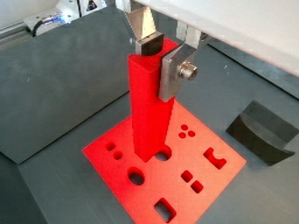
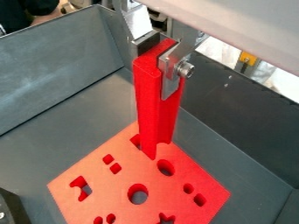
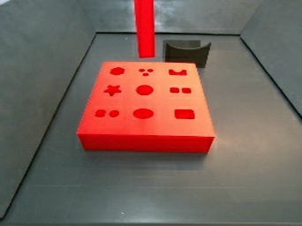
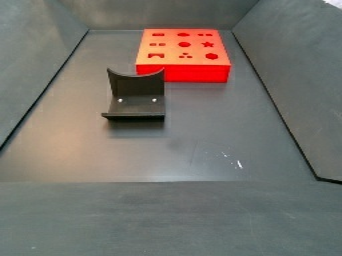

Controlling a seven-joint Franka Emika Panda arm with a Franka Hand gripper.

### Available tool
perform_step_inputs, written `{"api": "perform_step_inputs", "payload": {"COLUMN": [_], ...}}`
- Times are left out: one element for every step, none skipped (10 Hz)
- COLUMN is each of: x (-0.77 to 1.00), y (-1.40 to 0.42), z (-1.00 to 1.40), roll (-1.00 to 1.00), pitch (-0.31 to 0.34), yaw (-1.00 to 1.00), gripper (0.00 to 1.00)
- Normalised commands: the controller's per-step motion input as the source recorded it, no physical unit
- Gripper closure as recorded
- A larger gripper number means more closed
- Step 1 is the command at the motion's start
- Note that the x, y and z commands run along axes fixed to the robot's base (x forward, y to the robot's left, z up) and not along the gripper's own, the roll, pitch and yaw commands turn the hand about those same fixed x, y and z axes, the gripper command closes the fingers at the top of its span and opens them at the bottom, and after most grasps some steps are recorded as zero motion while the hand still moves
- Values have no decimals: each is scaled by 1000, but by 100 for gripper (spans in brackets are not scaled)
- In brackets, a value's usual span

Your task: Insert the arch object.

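1. Nearest the lens, the arch object (image 4: pixel 135 96) lies loose on the grey floor (image 4: pixel 201 150), well apart from the gripper; grasp and carry of the red pole are done, and only seating seems left.
2. Its semicircular notch faces upward in both side views; the long axis runs roughly parallel to the red board's (image 3: pixel 144 101) near edge.
3. Beside it stands the board, arch-shaped hole empty.
4. Above the board, the gripper (image 1: pixel 158 57) has its fingers (image 1: pixel 172 70) clamped on the red pole (image 1: pixel 152 109).
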Motion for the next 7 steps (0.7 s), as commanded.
{"api": "perform_step_inputs", "payload": {"x": [326,383,400,394,403,377,357], "y": [63,217,220,206,214,271,240], "z": [-94,-151,-177,-191,-174,-200,-354], "roll": [0,0,-16,-21,-19,0,16], "pitch": [137,43,0,0,0,0,0], "yaw": [-534,-709,-777,-803,-803,-754,-777], "gripper": [100,100,100,100,100,100,100]}}
